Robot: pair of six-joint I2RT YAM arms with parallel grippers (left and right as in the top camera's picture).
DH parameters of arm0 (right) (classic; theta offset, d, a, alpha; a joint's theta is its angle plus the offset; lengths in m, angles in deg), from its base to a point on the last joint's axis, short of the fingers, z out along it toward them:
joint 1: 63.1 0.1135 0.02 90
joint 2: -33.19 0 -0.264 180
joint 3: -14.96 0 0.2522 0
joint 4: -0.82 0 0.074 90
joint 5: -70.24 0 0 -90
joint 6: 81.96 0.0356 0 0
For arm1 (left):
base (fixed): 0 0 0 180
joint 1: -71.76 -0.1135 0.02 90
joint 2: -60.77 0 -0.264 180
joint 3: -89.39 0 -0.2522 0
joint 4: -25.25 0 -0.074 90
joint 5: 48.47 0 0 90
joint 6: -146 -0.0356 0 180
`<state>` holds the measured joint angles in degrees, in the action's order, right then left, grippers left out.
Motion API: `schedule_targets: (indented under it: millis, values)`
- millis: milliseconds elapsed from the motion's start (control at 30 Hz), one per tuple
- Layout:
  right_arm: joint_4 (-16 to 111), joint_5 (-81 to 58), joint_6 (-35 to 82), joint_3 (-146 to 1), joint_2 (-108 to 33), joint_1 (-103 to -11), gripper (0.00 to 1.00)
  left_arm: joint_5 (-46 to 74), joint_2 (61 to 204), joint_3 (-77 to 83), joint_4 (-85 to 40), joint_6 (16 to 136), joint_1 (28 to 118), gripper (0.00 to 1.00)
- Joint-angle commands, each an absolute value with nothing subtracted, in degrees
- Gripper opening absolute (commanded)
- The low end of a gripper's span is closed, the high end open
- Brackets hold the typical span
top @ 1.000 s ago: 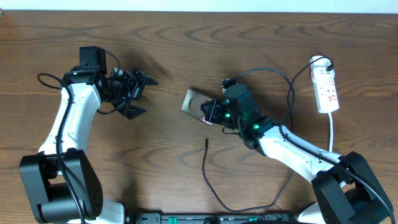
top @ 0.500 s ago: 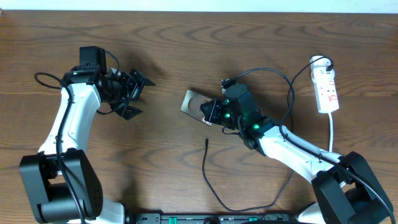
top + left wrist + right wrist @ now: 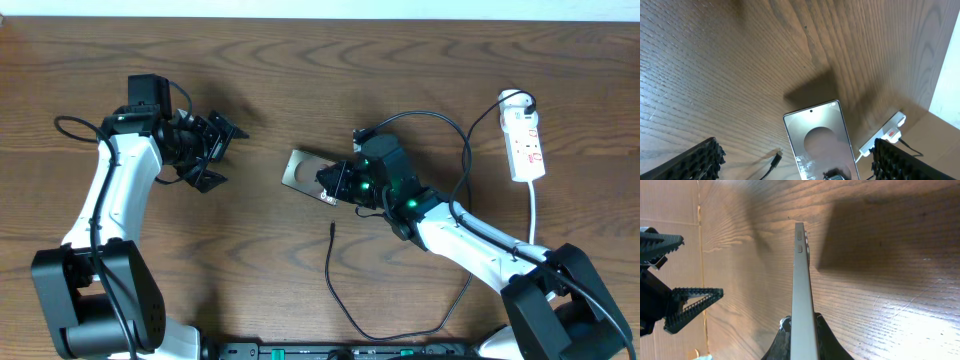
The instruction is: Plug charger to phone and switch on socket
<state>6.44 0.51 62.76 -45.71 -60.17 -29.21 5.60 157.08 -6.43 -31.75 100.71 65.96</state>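
L arm bends in from the 8 o'clock corner of the brown wood-grain table [image 3: 300, 60], forearm running up toward 11, wrist turned so the left gripper [image 3: 231, 155] faces 3 o'clock; its black ridged fingers [image 3: 696, 161] are spread wide w/ nothing btwn them. R arm reaches from the 5 o'clock corner diagonally toward centre, green lights on the wrist, and the right gripper [image 3: 335, 183] is clamped on the flat grey-brown rectangular phone [image 3: 305, 168], pinching its end nearest 3 o'clock. The phone sits just abt at table centre, seems raised off the wood, w/ a separate dark shadow beside it in the wrist views. R wrist cam sees it edge-on only: thin pale rim, two side buttons; the clamped end is cut off at frame bottom. L wrist cam shows the glossy face w/ a pale oval mark and small white lettering, too small to read; lower end cut off. The long thin black charger cable [image 3: 330, 270] lies loose, its small plug tip at 6 o'clock of the phone, apart from it. The white oblong power strip socket [image 3: 526, 140] w/ red markings lies at 3 o'clock; switch positions not readable.
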Motion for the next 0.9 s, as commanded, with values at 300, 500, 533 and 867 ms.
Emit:
schedule_targets:
  millis: [300,500,533,867]
  values:
    - [3.8,0.5,66.0,-46.8,-59.8,-29.6,0.01,6.5,156.0,-5.4,-31.9,99.3,64.7,0.92]
    - [-3.4,0.6,72.2,-46.8,-59.8,-30.2,0.01,0.9,156.0,-5.4,-30.8,98.4,63.7,0.92]
    - [-4.7,0.7,72.9,-46.8,-59.8,-30.2,0.01,0.1,156.0,-5.4,-30.1,98.4,63.7,0.92]
    - [-16.1,-0.1,90.0,-46.8,-59.8,-31.1,0.01,-3.1,156.0,-5.6,-24.1,100.7,63.7,0.92]
